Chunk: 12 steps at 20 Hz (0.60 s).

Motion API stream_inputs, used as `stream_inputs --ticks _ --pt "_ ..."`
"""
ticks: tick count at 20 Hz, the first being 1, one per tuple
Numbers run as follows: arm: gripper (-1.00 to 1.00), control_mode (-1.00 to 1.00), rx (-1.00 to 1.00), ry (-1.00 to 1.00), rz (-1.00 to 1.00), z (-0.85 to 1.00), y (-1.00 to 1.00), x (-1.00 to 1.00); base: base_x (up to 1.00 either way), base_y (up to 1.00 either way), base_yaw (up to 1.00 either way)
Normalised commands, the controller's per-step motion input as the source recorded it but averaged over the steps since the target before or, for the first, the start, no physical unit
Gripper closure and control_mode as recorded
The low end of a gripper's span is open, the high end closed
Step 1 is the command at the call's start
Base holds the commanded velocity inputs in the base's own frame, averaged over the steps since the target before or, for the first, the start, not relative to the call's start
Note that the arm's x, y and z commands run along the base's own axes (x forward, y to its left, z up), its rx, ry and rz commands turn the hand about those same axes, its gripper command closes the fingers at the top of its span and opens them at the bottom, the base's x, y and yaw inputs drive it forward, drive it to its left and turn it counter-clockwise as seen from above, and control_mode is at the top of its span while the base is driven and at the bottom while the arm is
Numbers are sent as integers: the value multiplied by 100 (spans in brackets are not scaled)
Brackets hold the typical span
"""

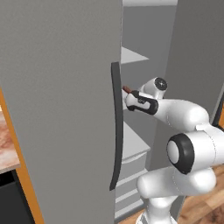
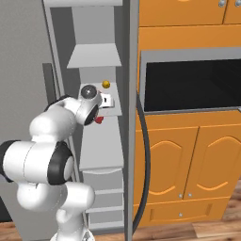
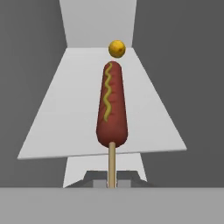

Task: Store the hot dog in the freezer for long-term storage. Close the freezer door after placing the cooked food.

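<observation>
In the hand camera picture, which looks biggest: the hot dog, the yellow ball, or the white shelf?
1. Shelf
2. Hot dog
3. Yellow ball

The ball sits farther back on the shelf, so distance shrinks it somewhat.

The white shelf (image 3: 57, 127) lies bare at 9 and 3 o'clock of the hot dog (image 3: 112, 105). A small yellow ball (image 3: 117, 48) blocks 12 o'clock.

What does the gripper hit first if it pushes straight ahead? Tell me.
The gripper holds the hot dog by its stick, aimed into the freezer. Its tip would likely meet the yellow ball on the shelf first, though depth is unclear.
</observation>
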Motion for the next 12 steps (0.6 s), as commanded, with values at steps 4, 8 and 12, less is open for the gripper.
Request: stream_inputs --ticks 4,8,12 --pt "100 -100 0 10 0 -1 0 21 0 0 0" --pt "100 -100 0 6 0 -7 0 29 0 0 0" --pt "100 -100 0 6 0 -8 0 41 0 0 0"
